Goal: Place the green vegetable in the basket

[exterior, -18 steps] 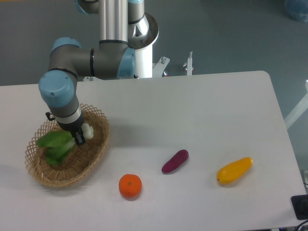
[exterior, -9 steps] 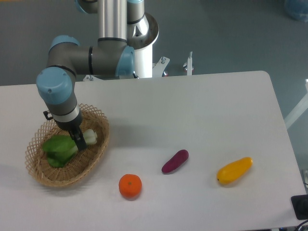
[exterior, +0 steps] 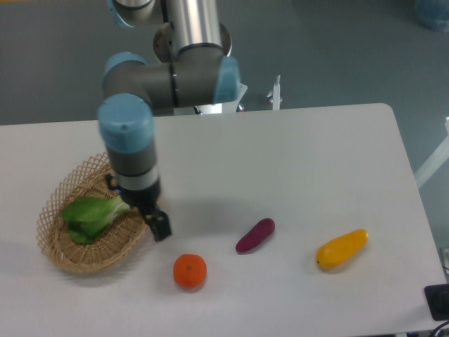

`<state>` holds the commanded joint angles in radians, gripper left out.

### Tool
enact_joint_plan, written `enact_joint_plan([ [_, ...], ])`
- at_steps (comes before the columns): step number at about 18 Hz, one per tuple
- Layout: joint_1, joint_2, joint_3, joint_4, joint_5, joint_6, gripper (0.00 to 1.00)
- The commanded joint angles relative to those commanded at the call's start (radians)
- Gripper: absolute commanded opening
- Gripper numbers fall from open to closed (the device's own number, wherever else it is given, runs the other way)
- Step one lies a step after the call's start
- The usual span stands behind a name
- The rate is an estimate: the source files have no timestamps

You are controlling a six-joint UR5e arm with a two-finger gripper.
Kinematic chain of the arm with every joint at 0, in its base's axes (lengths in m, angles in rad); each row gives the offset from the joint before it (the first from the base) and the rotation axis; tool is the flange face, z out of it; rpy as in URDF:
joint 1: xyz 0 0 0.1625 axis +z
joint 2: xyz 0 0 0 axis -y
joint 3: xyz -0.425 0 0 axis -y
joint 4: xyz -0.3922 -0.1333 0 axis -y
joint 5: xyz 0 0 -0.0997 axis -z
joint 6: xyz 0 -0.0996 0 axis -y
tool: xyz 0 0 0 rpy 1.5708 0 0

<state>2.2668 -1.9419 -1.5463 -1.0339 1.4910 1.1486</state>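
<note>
Now, in the fixed camera view, the green vegetable (exterior: 91,216) lies inside the basket (exterior: 59,251) at the lower left of the frame, its broad leaves spread toward the left side and its pale stem end pointing right, toward the arm. The basket sits on the white table (exterior: 295,154), its looped rim showing along the left and bottom edges. The arm comes down from the upper middle of the frame, its blue-capped joint above the basket's right side. The pincer (exterior: 158,226) hangs at the basket's right rim, just right of the vegetable and apart from it; it carries nothing, though whether its fingers are spread or closed cannot be told, since they show only as a dark block. Below and to the right of it, an orange fruit (exterior: 189,271) rests on the table. Further right lie a purple vegetable (exterior: 255,235) and, toward the lower right, a yellow vegetable (exterior: 342,248), well apart from the basket.
</note>
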Motion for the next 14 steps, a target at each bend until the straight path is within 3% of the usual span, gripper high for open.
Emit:
enact_joint_plan([
  [2, 0.071, -0.011, 0.011, -0.003, 0.003, 0.078, 1.00],
  [4, 0.144, -0.018, 0.029, -0.052, 0.008, 0.144, 1.00],
  [11, 0.272, -0.113, 0.257, -0.254, 0.028, 0.210, 1.00],
  [14, 0.325, -0.144, 0.305, -0.278, 0.054, 0.304, 1.00],
])
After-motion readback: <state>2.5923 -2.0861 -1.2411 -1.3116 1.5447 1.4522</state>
